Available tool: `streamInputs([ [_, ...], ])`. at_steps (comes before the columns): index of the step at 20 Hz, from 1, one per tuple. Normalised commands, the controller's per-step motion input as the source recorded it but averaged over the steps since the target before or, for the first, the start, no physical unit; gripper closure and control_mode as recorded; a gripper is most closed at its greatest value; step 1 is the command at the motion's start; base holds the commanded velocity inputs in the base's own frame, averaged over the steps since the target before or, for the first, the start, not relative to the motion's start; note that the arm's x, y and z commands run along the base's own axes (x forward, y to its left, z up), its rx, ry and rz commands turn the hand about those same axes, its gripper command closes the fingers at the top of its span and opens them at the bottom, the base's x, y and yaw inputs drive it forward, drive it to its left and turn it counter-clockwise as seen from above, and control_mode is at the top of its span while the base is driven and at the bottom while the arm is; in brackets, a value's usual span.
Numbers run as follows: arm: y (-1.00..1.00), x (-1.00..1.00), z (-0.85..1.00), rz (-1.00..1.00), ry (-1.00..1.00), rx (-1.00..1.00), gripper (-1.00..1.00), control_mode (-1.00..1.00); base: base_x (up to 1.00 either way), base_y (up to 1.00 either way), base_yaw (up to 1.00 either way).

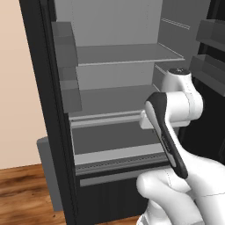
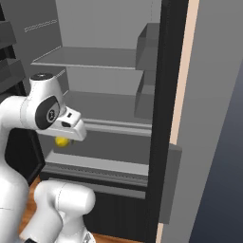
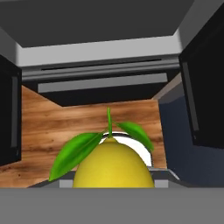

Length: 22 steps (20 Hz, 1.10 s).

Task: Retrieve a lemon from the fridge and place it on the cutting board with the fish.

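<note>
Kitchen floor (image 1: 22, 189): warm wood planks ran beside and in front of the fridge, with a peach wall at the far left of the left base view.
Fridge (image 1: 114, 88): stood tall and black with its doors swung wide, so the grey interior was open to the arm's reach.
Shelves (image 1: 127, 55): lay bare and grey one above another; the door bins (image 1: 66, 44) at the left edge also looked unloaded.
Arm (image 1: 176, 132): was folded with its wrist turned toward the lower shelf level, near the right side of the opening, which I judged suited to pulling something out.
Hand (image 2: 71, 130): sat just in front of the lower shelf; its fingers were hidden, so I could not tell for certain whether they were clamped, though the fruit sitting right at them suggested a grip.
Lemon (image 3: 113, 164): bright yellow, with green leaves, sat right against the hand in the hand view and just beneath the hand in the right base view, in the air in front of the lower shelf.
</note>
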Motion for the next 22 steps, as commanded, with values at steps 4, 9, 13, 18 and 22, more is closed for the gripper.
streamInputs([
  [4, -0.12, -0.40, 0.00, 0.00, 0.00, 0.00, 1.00, -1.00, 0.00, 0.00, 0.00],
  [9, -0.04, -0.10, -0.01, 0.00, 0.00, 0.00, 1.00, -1.00, 0.00, 0.00, 0.00],
  [13, 0.00, 0.00, 0.00, 0.00, 0.00, 0.00, 1.00, -1.00, 0.00, 0.00, 0.00],
  [18, 0.00, -0.18, 0.00, 0.00, 0.00, 0.00, 1.00, 1.00, -0.09, 0.00, 0.00],
  [22, 0.00, 0.00, 0.00, 0.00, 0.00, 0.00, 1.00, 1.00, -0.67, 0.00, 0.01],
])
